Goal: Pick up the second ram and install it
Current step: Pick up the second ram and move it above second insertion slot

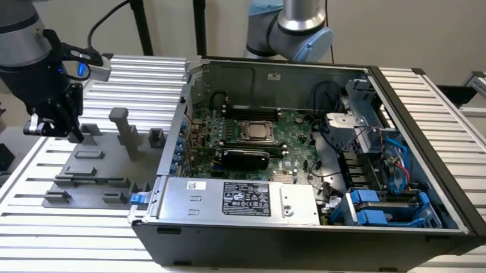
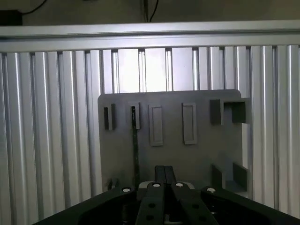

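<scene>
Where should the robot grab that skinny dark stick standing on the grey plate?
Pinch the second ram across its flat faces, midway along its upper edge, coming straight down. It stands on edge on the grey plate, one end slotted in a holder block, so the top looks freest.

Silver-grey arm (image 1: 19,42), black cable (image 1: 106,17), blue light (image 1: 81,68); black claw (image 2: 164,172), silver screws (image 2: 125,190)

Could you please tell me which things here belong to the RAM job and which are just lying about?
Job: second ram, on edge in the grey holder plate; gripper over the plate; motherboard.
Lying about: power supply; blue drive caddies; tall grey post.
</scene>
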